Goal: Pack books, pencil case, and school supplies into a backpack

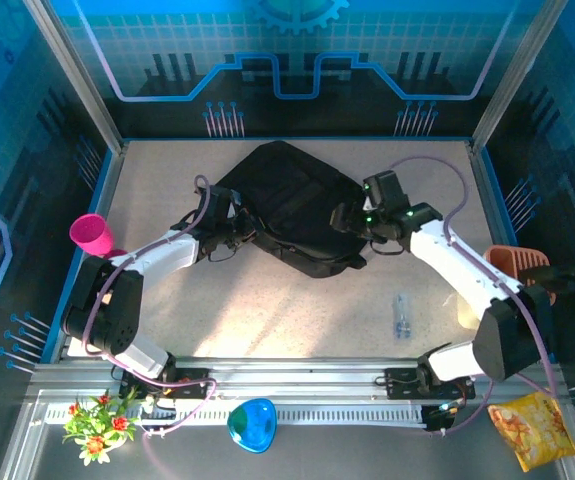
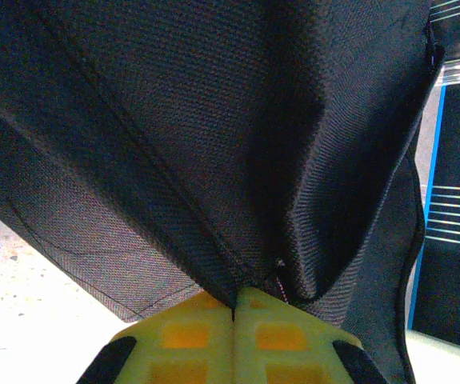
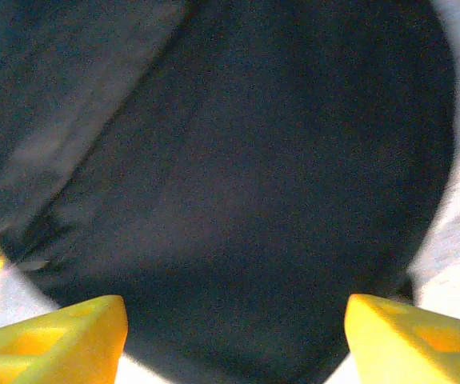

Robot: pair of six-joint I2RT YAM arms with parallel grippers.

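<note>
1. Backpack (image 1: 292,215) lies slumped at the far middle of the counter (image 1: 267,320).
2. Left hand (image 2: 234,308) is clamped on a fold of its fabric.
3. Right hand (image 3: 238,320), fingers apart, hovers over its right side, holding nothing.
4. A small clear item (image 1: 401,318) lies loose toward the right edge, probably unpacked; the backpack's contents cannot be told.

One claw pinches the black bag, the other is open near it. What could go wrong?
The left gripper pinches only a thin fold of the backpack, so the fabric might slip free. The right gripper, open and close to the soft cloth, might catch loose fabric by mistake.
</note>
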